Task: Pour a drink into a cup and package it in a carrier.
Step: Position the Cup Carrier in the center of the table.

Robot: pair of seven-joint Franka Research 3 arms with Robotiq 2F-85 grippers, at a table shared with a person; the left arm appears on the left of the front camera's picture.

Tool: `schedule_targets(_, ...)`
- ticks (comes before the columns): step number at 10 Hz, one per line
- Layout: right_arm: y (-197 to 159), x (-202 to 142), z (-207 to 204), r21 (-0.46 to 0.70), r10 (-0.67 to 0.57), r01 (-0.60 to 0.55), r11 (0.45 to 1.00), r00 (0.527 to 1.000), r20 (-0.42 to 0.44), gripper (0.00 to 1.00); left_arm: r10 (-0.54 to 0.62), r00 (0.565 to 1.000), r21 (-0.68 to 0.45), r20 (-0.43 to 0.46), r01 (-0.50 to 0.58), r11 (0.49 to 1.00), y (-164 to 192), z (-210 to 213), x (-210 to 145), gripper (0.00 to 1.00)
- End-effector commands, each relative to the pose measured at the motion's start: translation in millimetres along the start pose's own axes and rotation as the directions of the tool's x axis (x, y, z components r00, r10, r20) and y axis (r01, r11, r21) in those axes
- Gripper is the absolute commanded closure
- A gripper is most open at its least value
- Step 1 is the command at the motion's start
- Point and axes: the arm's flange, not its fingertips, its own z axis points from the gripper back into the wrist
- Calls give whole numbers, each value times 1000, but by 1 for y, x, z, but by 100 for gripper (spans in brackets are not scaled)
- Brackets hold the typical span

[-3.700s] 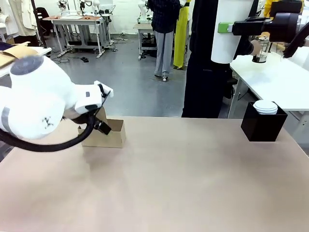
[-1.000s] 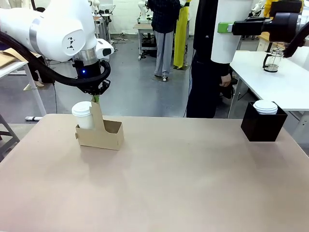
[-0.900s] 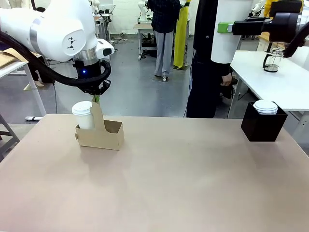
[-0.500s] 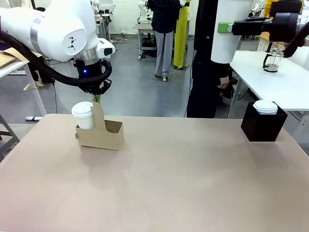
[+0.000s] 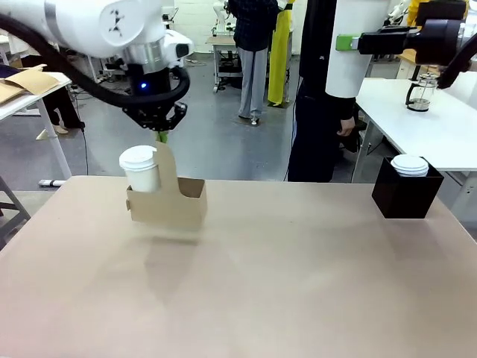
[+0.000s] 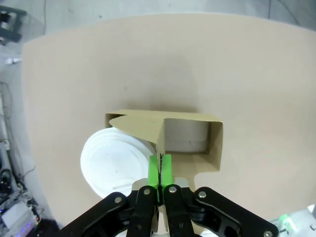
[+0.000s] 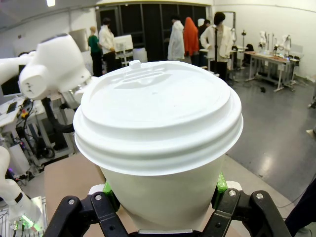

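The brown cardboard carrier hangs just above the table, casting a shadow below it. My left gripper is shut on its upright centre handle; in the left wrist view the left gripper pinches the handle edge of the carrier. A lidded white cup sits in the carrier's left hole, seen from above as a cup. High at the right, my right gripper is shut on a second lidded white cup; that cup stands between the right gripper fingers. The drink's press jug stands on the side table.
A black box topped with a stack of white lids stands at the table's far right. A person in dark clothes stands beyond the far edge. The white side table is at the right.
My left arm has risen and shifted right, lifting the carrier with its cup off the table. The right arm and its cup have not moved.
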Motion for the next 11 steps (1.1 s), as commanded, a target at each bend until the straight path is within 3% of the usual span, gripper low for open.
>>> schedule_targets(1, 1, 4, -2, 0, -3, 3, 1000, 1000, 30, 20, 31, 999, 24, 12, -32, 999, -35, 27, -15, 98)
schedule_targets(3, 1, 4, -2, 0, -3, 3, 1000, 1000, 30, 20, 20, 1000, 6, 18, -21, 1000, -85, 48, -47, 98)
schedule_targets(5, 1, 4, -2, 0, -3, 3, 1000, 1000, 30, 20, 82, 996, 45, 32, -83, 996, -124, 47, -72, 98)
schedule_targets(7, 1, 4, -2, 0, -3, 3, 1000, 1000, 30, 20, 115, 993, 16, 18, -115, 993, -155, 32, -96, 98)
schedule_targets(11, 1, 4, -2, 0, -3, 3, 1000, 1000, 30, 20, 118, 990, 7, 78, -119, 993, -193, 8, -131, 98)
